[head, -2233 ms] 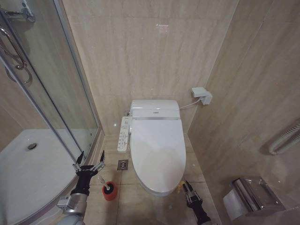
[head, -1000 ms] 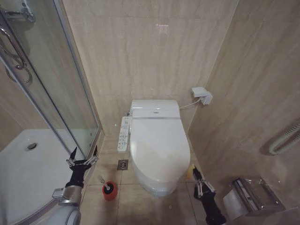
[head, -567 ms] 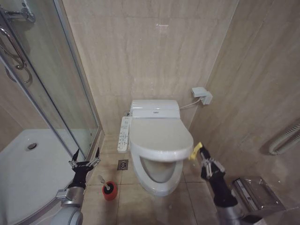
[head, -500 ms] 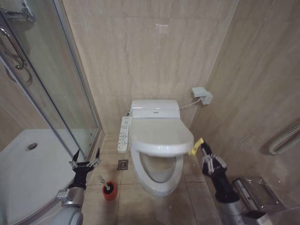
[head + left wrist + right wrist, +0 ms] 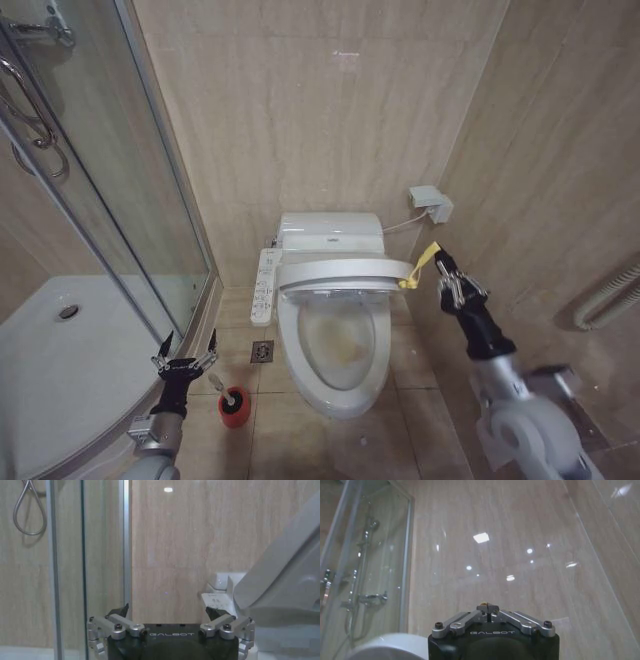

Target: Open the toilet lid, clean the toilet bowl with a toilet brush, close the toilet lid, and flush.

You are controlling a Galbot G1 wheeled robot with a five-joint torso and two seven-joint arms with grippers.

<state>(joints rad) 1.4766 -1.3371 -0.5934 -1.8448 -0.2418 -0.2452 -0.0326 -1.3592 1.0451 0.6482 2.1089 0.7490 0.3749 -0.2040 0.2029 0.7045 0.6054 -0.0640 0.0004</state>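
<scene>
Gripping yellow tag (image 5: 416, 271), right gripper (image 5: 440, 262), toilet lid (image 5: 345, 271) half-raised

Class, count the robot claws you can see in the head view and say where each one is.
2. The left claw hovers open beside the toilet brush; the right claw is shut on the yellow tag of the raised toilet lid.

There are two grippers, the left (image 5: 184, 355) at lower left and the right (image 5: 443, 266) at centre right, one bowl (image 5: 335, 395), one lid (image 5: 345, 272), one brush (image 5: 224, 391) in one red holder (image 5: 234, 413), and one floor drain (image 5: 262, 351).
</scene>
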